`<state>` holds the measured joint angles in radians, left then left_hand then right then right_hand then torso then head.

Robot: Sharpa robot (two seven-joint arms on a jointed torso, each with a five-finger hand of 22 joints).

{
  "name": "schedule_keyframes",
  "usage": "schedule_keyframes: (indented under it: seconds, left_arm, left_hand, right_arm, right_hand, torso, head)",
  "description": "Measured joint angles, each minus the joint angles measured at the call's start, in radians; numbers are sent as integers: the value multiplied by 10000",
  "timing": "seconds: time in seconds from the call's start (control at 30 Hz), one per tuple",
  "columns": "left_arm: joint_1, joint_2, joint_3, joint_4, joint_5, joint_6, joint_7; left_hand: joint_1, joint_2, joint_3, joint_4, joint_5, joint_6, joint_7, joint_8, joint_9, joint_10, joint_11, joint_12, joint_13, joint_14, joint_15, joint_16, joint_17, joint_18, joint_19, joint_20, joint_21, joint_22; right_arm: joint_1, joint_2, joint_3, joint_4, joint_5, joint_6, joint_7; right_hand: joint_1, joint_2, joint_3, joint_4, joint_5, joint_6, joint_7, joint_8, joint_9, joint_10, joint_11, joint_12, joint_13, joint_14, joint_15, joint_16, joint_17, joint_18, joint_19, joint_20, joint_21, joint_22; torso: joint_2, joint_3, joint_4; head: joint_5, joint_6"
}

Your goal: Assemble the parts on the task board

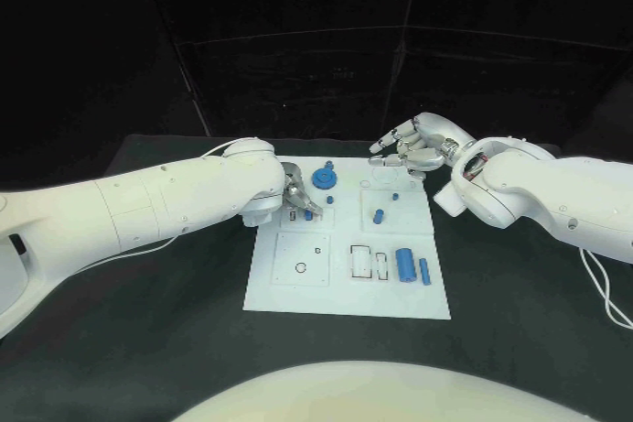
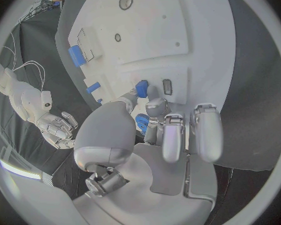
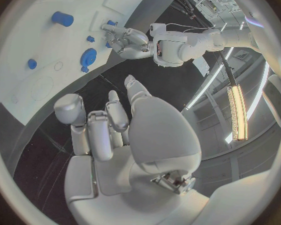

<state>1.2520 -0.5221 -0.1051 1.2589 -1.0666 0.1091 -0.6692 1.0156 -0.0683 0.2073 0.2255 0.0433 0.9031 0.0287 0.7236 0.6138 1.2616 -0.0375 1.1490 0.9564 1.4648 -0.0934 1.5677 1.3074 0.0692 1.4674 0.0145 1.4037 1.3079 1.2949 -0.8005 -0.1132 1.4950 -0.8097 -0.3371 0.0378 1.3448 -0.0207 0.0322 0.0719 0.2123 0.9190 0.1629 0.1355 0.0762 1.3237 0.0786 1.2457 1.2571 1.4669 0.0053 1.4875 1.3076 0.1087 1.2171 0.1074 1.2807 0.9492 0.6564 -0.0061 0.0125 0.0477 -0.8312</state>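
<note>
Left hand [image 1: 298, 195] is hovering just over a small blue peg [image 1: 309, 215] on the left-middle of the white task board [image 1: 346, 294]. Right hand [image 1: 415, 143] is hovering at the board's far right edge, fingers loosely curled, holding nothing.

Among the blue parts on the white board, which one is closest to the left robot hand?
The small blue part right at the left robot hand's fingertips. The round gear-like part, the pegs and the big cylinder lie farther away.

The left hand [image 1: 298, 199] points its fingertips downward, fingers drawn together. The right hand [image 1: 414, 144] hovers, fingers loosely curled, holding nothing.
</note>
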Motion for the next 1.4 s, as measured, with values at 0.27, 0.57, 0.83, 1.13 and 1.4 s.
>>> schedule_keyframes:
  seconds: [0.27, 0.57, 0.83, 1.13, 1.4]
  left_arm:
    - [-16, -93, -6, 145, 1, -74, -9]
    - [-39, -186, 9, 288, 2, -130, -39]
    - [-78, -408, 619, 591, 27, -67, -133]
    - [609, -649, 988, 696, 38, 145, -158]
    - [1140, -305, 1041, -714, 44, 688, -169]
  left_hand:
    - [-43, 43, -692, 475, 0, 54, -51, 26, 68, 36, -37, 52, 35, 22, -50, 0, 0, 1, -37, -37, 0, -1]
    - [-43, 43, -993, 611, 0, 52, -52, 89, 118, 36, -37, 52, 35, 22, -50, 0, 0, 1, -38, -37, 0, -2]
    - [-43, 43, -1133, 612, 0, 46, -51, 47, 116, 36, -36, 52, 27, 22, -49, 0, 0, 1, -38, -37, 0, -2]
    - [118, 261, -1692, 641, 0, -557, 149, -299, -56, -564, 96, -525, -807, 22, -49, 0, 0, 1, -5, -70, -473, -306]
    - [422, 562, -2269, 621, 0, -1082, 500, -1298, -678, -826, 357, -683, -1119, 5, 223, 0, 0, 2, -13, 156, -700, -562]
  right_arm:
    - [0, 1, 0, -11, 0, 0, 0]
    - [0, 18, 0, -48, 0, 0, 2]
    - [0, 13, 0, -86, 0, 0, 4]
    - [0, 49, 0, -167, 3, 0, 7]
    - [0, 78, -1, -206, 10, 0, 8]
  right_hand:
    - [-54, 54, 0, 0, 0, 0, 0, 0, 0, 0, 0, -39, -16, 0, 0, 0, 0, 0, 0, 0, 0, -35]
    - [-54, 54, -38, 38, 0, 0, 0, 9, 0, 0, 0, -39, -15, 0, 0, -41, -1, 0, 0, 0, 0, -53]
    - [-54, 54, -38, 38, 0, 0, 0, 37, 0, 0, 0, -39, -14, 0, 0, -41, -1, 1, 0, 0, -38, -53]
    - [-54, 54, -38, 38, 0, 0, 0, 37, 0, 0, 0, -39, -14, 0, 0, -40, -2, 0, 0, 0, -38, -52]
    - [-54, 54, -38, 38, 0, 0, 0, 37, 0, 0, 0, -38, -13, 0, 0, -40, -2, 0, 0, 0, -38, -52]
  torso:
    - [4, -6, 4]
    - [6, -1, 4]
    - [8, -1, 4]
    - [7, 7, 4]
    - [12, 12, 4]
  head:
    - [-18, 5]
    - [-5, 22]
    - [-5, 26]
    - [-6, 69]
    - [28, 135]
